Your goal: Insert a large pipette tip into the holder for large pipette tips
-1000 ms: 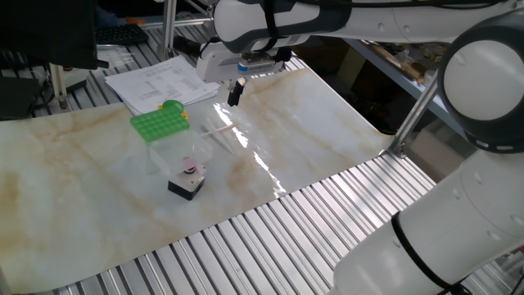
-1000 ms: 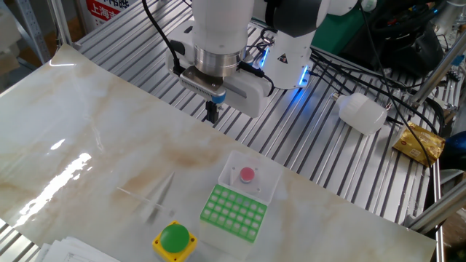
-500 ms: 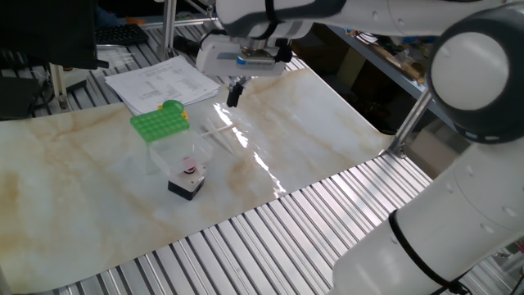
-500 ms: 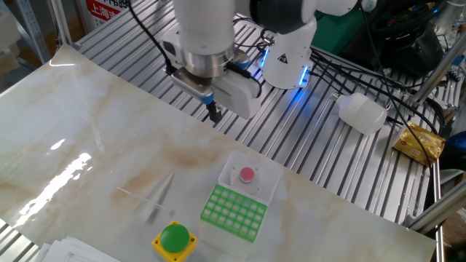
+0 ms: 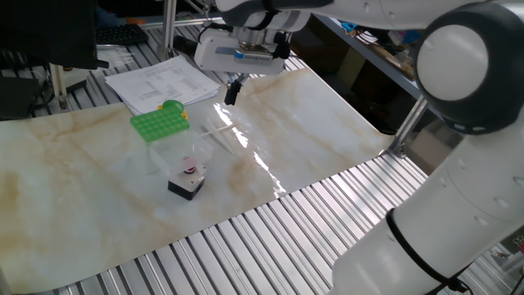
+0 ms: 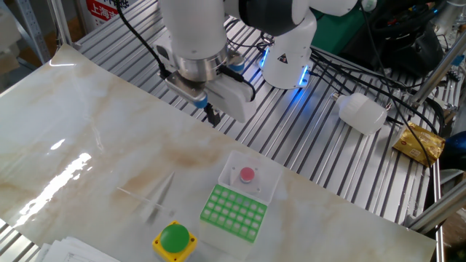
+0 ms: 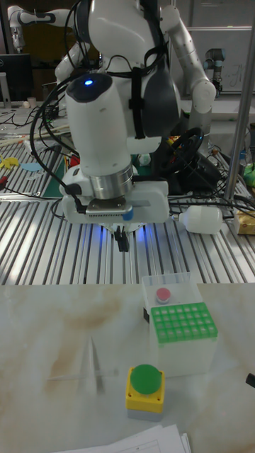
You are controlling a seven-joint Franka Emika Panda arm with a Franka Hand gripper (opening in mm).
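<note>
Large pipette tips point(image 5: 218, 132) lie flat on the marble mat, thin translucent cones point(image 6: 157, 195) crossing each other point(image 7: 93, 364). The holder for large pipette tips is a bright green rack point(image 5: 159, 124) with a grid of holes point(image 6: 234, 211), standing on a clear box point(image 7: 182, 322). My gripper point(image 5: 230, 96) point(image 6: 214, 118) hangs above the mat's far edge, well off the tips and the rack. Its dark fingers point down, pressed together with nothing between them point(image 7: 123, 245).
A black box with a red button point(image 5: 187, 182) sits beside the rack point(image 6: 247, 175). A green-and-yellow knob point(image 6: 175, 239) stands on the rack's other side. Papers point(image 5: 160, 82) lie past the mat, and a white bottle point(image 6: 362, 113) rests on the ribbed table.
The gripper has drifted a little sideways along the mat's edge, and the wrist has turned slightly. The tips and rack have not moved.
</note>
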